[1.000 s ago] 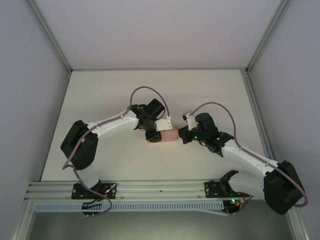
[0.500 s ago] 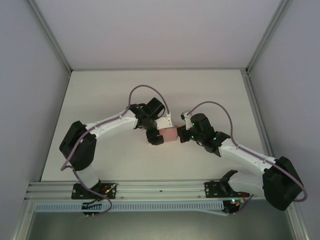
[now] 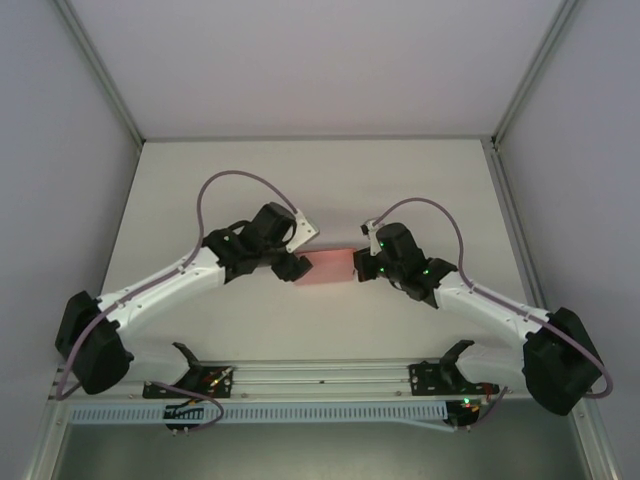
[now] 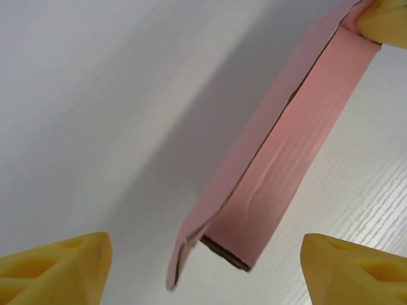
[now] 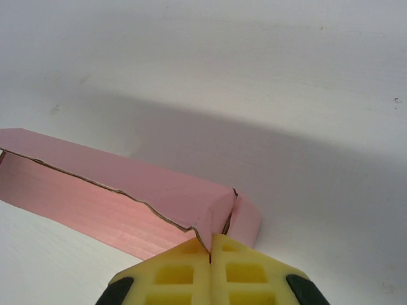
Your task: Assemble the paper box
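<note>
Held near the middle of the table (image 3: 200, 190), between the two arms' tips: box (image 3: 330, 268), a pink, half-flattened sleeve with one end open and a small flap hanging loose there; hard to tell whether resting on the surface or raised off it. Pinched at the right end by right gripper (image 5: 210, 249), yellow fingers (image 5: 172, 276) pressed together on a thin edge of card. At the other end, spread open and grasping nothing: left gripper (image 4: 205, 270), fingertips (image 4: 60, 267) wide apart on either side of the open end, clear of the card.
</note>
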Action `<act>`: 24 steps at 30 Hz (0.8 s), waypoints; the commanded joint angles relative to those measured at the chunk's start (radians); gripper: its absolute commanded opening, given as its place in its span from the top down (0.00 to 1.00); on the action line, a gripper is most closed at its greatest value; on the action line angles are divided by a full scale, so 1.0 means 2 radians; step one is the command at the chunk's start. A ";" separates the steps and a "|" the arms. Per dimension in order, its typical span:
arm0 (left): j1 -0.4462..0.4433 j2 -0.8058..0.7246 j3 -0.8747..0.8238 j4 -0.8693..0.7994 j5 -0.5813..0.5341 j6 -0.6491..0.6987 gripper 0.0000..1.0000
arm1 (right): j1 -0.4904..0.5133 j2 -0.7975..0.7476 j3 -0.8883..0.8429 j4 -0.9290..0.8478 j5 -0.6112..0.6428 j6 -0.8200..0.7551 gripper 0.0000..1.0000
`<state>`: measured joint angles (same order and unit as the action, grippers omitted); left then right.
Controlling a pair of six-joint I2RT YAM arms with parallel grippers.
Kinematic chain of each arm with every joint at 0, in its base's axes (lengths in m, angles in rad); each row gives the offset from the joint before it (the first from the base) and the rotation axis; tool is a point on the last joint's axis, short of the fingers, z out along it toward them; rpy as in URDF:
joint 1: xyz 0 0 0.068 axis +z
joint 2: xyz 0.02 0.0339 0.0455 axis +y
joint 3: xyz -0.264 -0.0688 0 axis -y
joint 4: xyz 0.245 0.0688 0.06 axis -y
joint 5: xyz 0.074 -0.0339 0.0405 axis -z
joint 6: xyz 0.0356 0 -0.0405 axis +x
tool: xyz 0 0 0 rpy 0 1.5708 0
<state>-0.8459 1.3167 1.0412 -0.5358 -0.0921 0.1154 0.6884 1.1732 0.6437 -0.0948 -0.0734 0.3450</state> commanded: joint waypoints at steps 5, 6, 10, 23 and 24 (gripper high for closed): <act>0.016 0.006 -0.014 0.003 -0.008 -0.050 0.37 | 0.006 0.011 0.008 -0.061 -0.001 0.005 1.00; 0.021 0.013 -0.015 0.000 -0.007 -0.052 0.42 | 0.006 0.010 0.008 -0.060 0.000 0.006 1.00; 0.026 0.030 -0.015 -0.005 -0.002 -0.055 0.50 | 0.006 0.012 0.008 -0.060 -0.005 0.005 1.00; 0.026 0.039 -0.007 0.001 0.008 -0.056 0.83 | 0.006 0.017 0.013 -0.074 -0.007 0.000 1.00; 0.026 0.039 -0.005 0.002 0.011 -0.058 0.85 | 0.006 0.017 0.012 -0.073 -0.007 0.000 1.00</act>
<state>-0.7975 1.3823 1.0161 -0.5377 -0.0856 0.0086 0.6930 1.1805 0.6670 -0.1337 -0.0784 0.3447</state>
